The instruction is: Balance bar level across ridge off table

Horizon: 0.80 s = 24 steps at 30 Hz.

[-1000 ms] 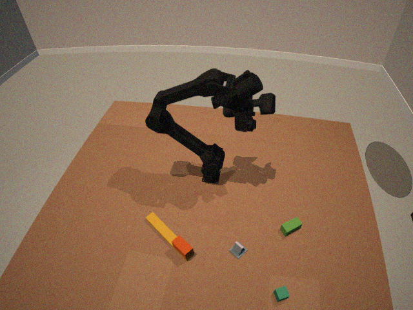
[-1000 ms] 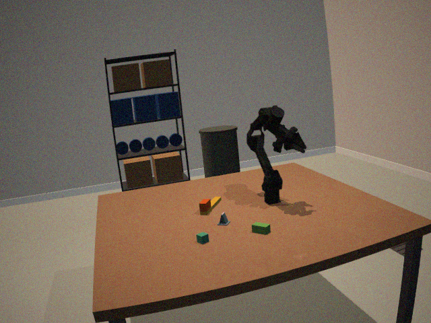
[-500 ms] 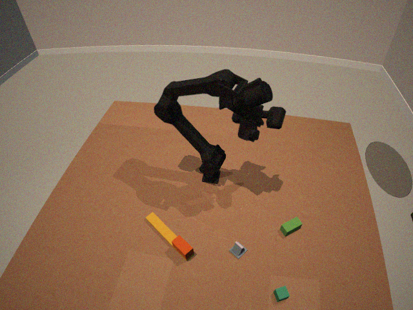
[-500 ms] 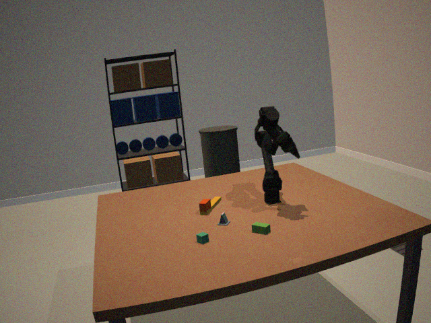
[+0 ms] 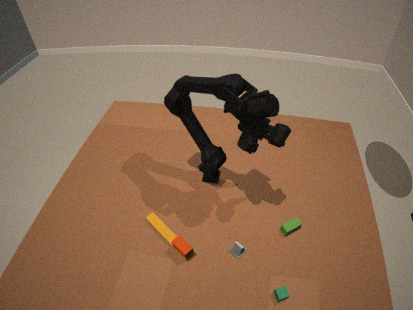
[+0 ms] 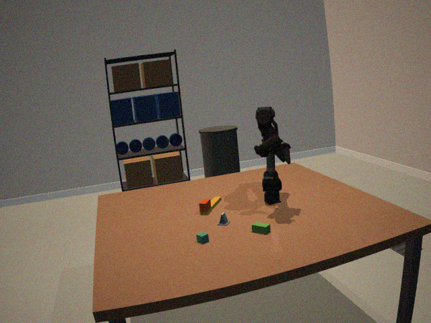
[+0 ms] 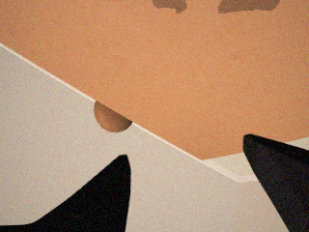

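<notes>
My claw [image 5: 263, 141] hangs wide and empty, far from the bar [image 5: 169, 235], whose heavier-looking orange end could tip it off the ridge [image 5: 238, 248]

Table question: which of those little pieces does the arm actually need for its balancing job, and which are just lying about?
Needed for the job:
- yellow bar with the orange end, lying flat on the table
- small grey ridge, beside the bar
- gripper, open and holding nothing, up in the air

Just lying about:
- light green block
- darker green cube
</notes>
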Each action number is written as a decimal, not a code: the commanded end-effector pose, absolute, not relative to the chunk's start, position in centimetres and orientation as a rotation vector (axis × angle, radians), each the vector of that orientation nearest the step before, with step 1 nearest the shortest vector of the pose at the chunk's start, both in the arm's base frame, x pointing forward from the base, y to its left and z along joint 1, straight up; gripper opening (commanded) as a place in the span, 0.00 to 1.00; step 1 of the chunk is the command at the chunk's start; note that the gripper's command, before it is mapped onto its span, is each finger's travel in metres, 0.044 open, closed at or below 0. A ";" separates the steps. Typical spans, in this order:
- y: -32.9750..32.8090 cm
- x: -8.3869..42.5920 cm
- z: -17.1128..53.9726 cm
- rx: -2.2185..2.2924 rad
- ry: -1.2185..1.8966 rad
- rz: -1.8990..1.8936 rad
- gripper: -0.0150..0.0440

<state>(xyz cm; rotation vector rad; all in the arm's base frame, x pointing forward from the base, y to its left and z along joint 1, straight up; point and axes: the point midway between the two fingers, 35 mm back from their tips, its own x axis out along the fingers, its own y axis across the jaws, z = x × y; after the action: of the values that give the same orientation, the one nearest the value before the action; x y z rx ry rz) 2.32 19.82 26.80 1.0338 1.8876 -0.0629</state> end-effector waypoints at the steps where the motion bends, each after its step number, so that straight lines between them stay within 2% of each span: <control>1: 20.1 4.3 26.6 1.079 1.831 -0.128 0.79; 24: 18.2 14.1 24.5 1.274 1.569 -0.457 0.79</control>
<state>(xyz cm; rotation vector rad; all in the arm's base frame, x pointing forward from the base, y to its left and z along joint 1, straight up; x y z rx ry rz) 12.54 18.77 24.69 1.2590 1.6116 -0.4179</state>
